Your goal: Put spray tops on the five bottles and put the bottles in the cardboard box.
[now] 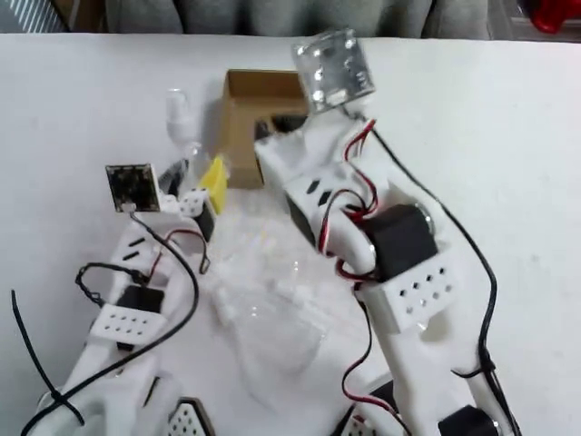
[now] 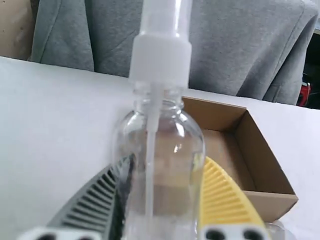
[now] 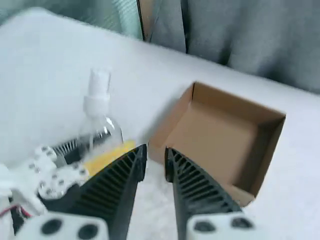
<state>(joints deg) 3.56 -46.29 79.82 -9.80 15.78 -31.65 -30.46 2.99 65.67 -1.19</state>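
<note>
Bottle (image 2: 161, 135), spray top (image 2: 161, 50) already on, stands upright clamped in the left gripper (image 2: 165, 165), seemingly steadied for loading into the cardboard box (image 2: 260, 170) just beyond, where the right gripper (image 3: 156, 152) hovers empty, open only a crack.

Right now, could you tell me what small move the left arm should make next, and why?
Probably shift the left tool sideways until it is over the open brown cardboard box. The clear round bottle it grips already wears its white spray top and is held upright just beside the box.
</note>
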